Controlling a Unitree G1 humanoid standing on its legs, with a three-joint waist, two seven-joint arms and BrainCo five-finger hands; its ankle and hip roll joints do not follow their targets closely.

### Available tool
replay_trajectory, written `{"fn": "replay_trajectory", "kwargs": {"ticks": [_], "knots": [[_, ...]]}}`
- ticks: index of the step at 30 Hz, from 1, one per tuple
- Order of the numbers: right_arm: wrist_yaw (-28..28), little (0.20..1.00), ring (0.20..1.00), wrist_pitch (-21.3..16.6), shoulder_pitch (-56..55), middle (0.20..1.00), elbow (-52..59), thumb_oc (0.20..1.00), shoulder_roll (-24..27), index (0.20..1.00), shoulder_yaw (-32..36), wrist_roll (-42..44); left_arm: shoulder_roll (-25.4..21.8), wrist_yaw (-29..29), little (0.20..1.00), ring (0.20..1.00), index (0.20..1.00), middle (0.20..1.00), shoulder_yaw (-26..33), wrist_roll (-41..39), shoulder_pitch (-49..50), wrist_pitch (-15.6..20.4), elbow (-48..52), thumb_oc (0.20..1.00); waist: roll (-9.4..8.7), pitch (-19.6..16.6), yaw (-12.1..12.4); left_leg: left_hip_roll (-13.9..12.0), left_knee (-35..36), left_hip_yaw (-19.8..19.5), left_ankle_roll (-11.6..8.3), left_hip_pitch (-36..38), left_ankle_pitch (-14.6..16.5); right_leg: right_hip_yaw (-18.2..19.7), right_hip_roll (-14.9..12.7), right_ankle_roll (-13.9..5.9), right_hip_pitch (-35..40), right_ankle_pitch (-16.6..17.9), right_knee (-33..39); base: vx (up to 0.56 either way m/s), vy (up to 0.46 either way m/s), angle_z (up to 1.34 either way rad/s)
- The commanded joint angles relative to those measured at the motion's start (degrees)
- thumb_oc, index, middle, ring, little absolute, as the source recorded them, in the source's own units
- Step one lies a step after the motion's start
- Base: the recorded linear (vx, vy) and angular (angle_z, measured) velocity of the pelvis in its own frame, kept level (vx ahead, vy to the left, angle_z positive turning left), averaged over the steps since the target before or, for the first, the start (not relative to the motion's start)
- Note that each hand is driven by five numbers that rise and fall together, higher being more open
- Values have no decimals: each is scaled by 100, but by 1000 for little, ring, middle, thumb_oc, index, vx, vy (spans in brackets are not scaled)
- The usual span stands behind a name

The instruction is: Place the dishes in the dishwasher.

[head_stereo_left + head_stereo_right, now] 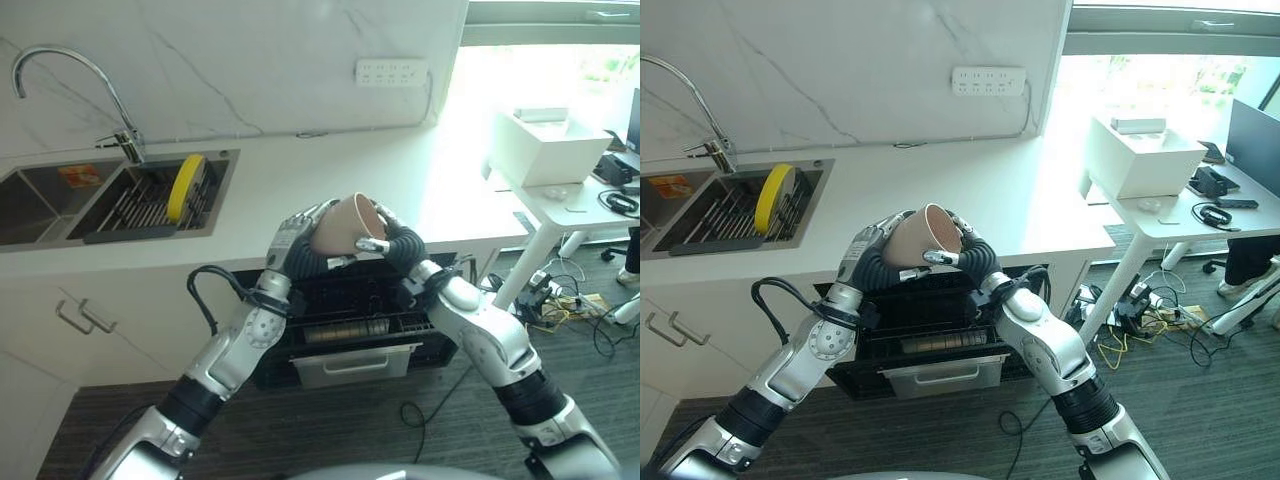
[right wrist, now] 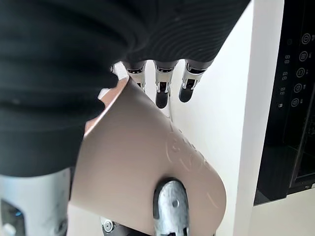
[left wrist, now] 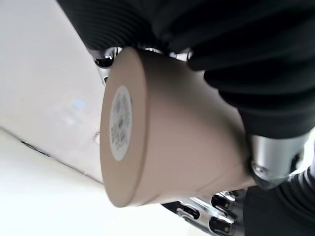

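1. Both hands, left hand (image 1: 292, 240) and right hand (image 1: 392, 243), wrapped round a tan cup (image 1: 343, 224), held above the open dishwasher (image 1: 350, 335).
2. Cup looked stiff, smooth, breakable; grip the sidewall.

bright daylight floods from the window (image 1: 545, 60) (blown-out glare), washing the countertop (image 1: 330, 180) white.

At the upper left of the frame a curved chrome faucet (image 1: 70, 75) arches over a steel sink (image 1: 40, 205). A white power strip (image 1: 392, 72) sits on the marbled backsplash (image 1: 250, 60) near top centre, above the white countertop (image 1: 330, 175). Over at the right edge stands a white desk (image 1: 560, 200) carrying a white box (image 1: 550, 140), with tangled cables (image 1: 565, 300) on the dark floor beneath.
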State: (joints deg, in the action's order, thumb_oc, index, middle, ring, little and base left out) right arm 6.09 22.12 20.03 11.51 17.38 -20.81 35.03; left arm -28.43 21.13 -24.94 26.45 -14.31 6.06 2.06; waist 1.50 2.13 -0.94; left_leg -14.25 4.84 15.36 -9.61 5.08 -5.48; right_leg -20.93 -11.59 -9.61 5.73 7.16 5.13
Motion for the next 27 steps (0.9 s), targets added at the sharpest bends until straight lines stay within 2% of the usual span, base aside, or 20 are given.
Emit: {"fn": "replay_trajectory", "kwargs": {"ticks": [1, 4, 14, 22, 23, 24, 25, 27], "knots": [[-163, 200, 200, -319, 988, 200, 417, 200, -278, 200, 14, 45, -91, 111, 200, 200, 200, 200, -250, 139, -991, 80, -94, 200, -179, 173, 49, -284, 16, 220, -81, 203, 102, -129, -534, -304, 320, -393, -13, 0, 0, 0], [-458, 200, 200, -514, 1114, 200, 512, 200, -236, 200, -40, -313, -75, 130, 200, 200, 200, 200, -314, 204, -1050, 99, -107, 200, -183, 179, 62, -280, 16, 222, -81, 196, 107, -141, -549, -318, 318, -389, -13, 0, 0, 0], [-285, 200, 200, -380, 1228, 200, 557, 200, -166, 200, -8, -531, -85, 292, 200, 200, 200, 200, -393, 334, -1083, 203, -221, 200, -195, 167, 58, -273, 16, 237, -83, 192, 114, -156, -555, -333, 307, -381, -13, 0, 0, 0], [-232, 200, 200, -502, 1219, 200, 557, 200, -170, 200, 10, -515, -52, 421, 200, 200, 200, 200, -393, 278, -1035, 88, -277, 200, -190, 184, 50, -266, 16, 245, -79, 195, 111, -144, -548, -324, 299, -378, -13, -4, 1, 0], [-200, 200, 200, -512, 1226, 200, 548, 200, -193, 200, 11, -505, -33, 416, 347, 347, 347, 347, -391, 237, -1043, 65, -298, 347, -190, 182, 53, -265, 16, 244, -78, 193, 110, -147, -547, -323, 299, -379, -13, 0, 0, 0], [-174, 200, 200, -513, 1229, 200, 557, 200, -210, 200, 14, -510, -14, 416, 752, 752, 752, 752, -398, 222, -1047, 31, -312, 752, -188, 178, 53, -265, 16, 244, -78, 191, 109, -149, -548, -323, 298, -379, -13, 0, 0, 0], [-142, 200, 200, -538, 1225, 200, 561, 200, -212, 200, 26, -500, -4, 403, 1000, 1000, 1000, 1000, -387, 202, -1031, -4, -305, 1000, -189, 177, 54, -266, 16, 243, -82, 187, 104, -150, -549, -322, 295, -375, -13, 0, 0, 0], [-91, 200, 200, -585, 1193, 200, 572, 200, -198, 200, 50, -484, -10, 421, 1000, 1000, 1000, 1000, -346, 135, -990, 17, -339, 1000, -186, 177, 59, -270, 16, 255, -85, 186, 100, -165, -555, -323, 294, -371, -13, 0, 0, 0]]}}
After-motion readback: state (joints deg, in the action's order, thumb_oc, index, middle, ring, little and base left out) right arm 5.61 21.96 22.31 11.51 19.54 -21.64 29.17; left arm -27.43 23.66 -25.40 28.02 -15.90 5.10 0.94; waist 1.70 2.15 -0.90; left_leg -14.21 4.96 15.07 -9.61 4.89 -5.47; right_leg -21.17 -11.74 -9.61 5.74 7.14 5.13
